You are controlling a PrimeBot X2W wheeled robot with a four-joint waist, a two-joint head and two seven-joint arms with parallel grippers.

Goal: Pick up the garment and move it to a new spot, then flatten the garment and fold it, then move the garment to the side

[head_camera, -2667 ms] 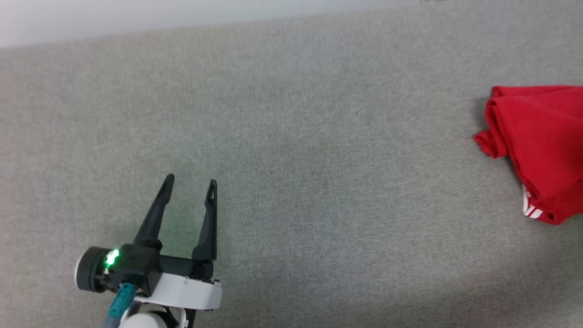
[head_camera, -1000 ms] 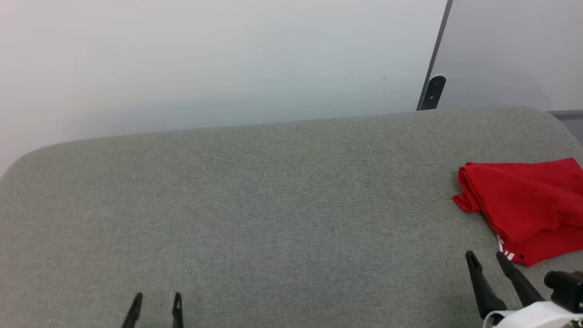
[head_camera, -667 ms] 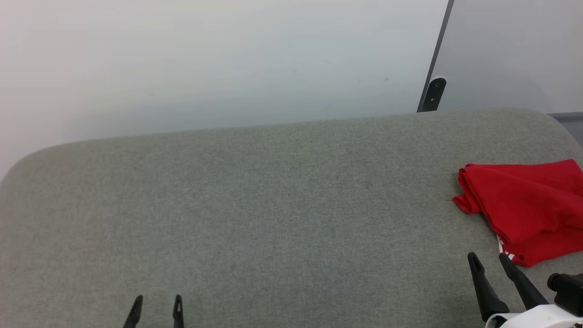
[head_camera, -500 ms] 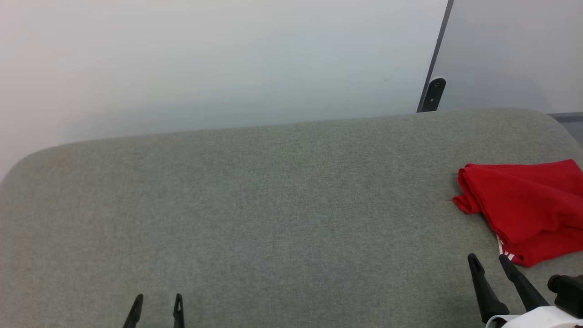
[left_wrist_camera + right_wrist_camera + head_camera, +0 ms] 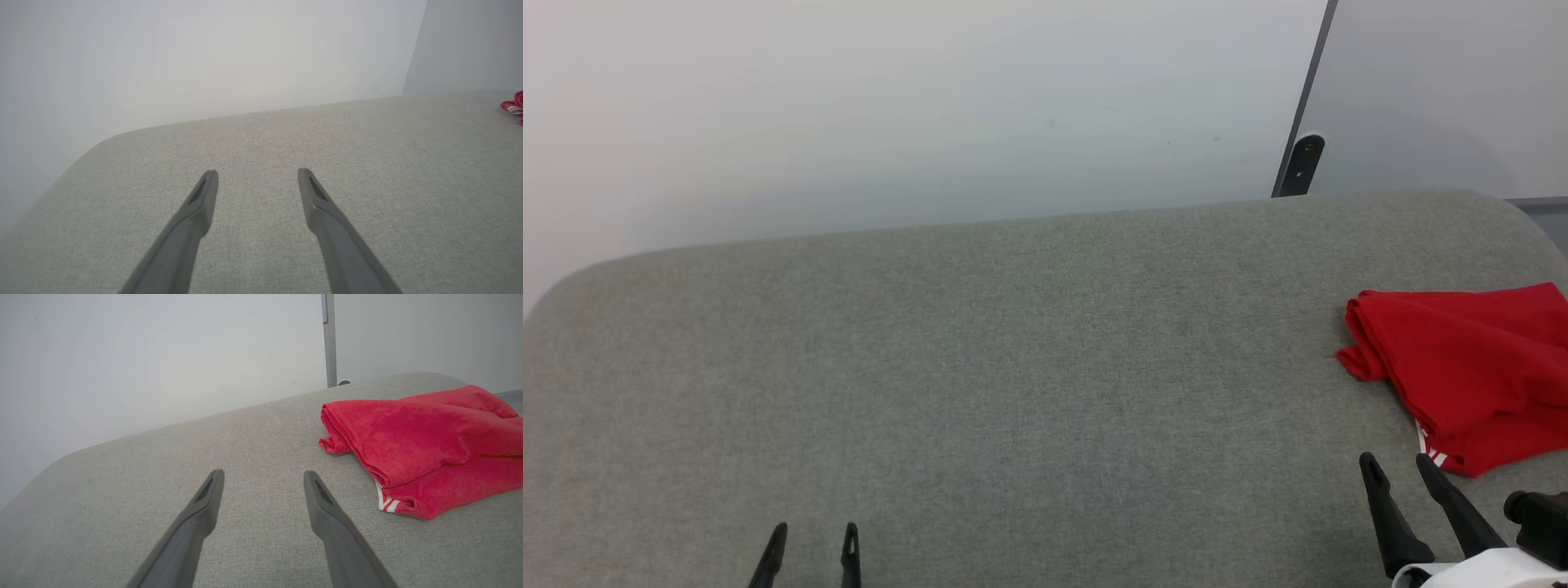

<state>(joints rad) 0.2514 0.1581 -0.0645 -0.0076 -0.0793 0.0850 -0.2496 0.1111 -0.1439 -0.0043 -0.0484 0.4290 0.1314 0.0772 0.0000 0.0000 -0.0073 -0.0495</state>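
The garment lies folded in a red bundle at the right end of the grey upholstered surface, a strip of white-red trim peeking out at its near edge. In the right wrist view the garment sits just ahead and to the right of my open right gripper. From the head view my right gripper hovers open just short of the garment, empty. My left gripper stands open and empty at the lower left, far from the garment. A sliver of the garment shows at the left wrist view's right edge.
A pale wall rises behind the surface's rounded far edge. A dark upright post with a bracket stands behind the right part, next to a grey panel. Wide bare cushion stretches between my two grippers.
The head camera tilted up since the earliest frame, bringing the wall and far edge into view. Over the last second both grippers and the garment have stayed almost still.
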